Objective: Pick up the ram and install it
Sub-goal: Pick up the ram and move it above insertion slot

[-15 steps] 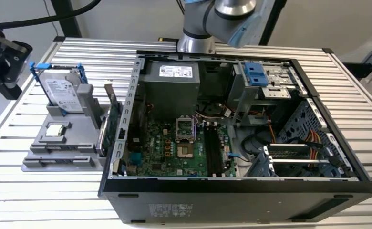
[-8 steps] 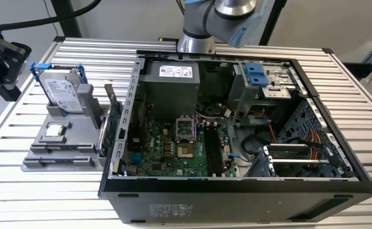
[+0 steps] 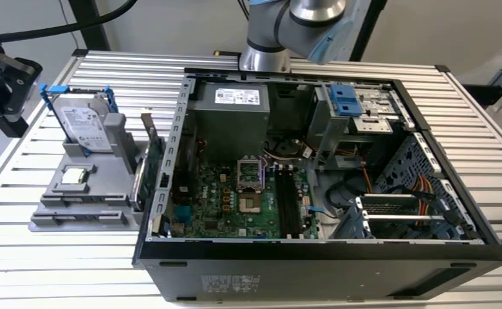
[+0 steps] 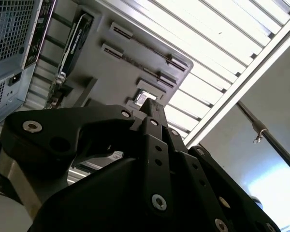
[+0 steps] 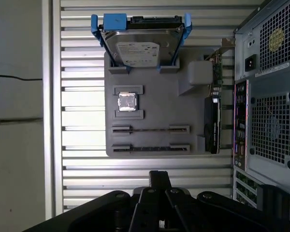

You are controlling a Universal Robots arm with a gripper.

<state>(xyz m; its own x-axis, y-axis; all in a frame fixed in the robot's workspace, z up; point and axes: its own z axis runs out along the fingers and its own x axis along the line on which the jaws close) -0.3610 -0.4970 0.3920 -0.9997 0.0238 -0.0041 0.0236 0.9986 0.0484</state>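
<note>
Silver-grey arm joints with pale blue caps, plus matte black gripper linkages (studded with silver screws)

Matt black tool; grey plastic fixture; ribbed metal table; shiny metal drive.

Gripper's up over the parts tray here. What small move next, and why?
Probably ease the gripper down toward the grey tray and its two narrow slots. It hangs clear above the tray, carrying nothing visible, and a thin dark strip in each slot may be the ram, though edge-on I cannot confirm it. The motherboard's black slots look unfilled.
</note>
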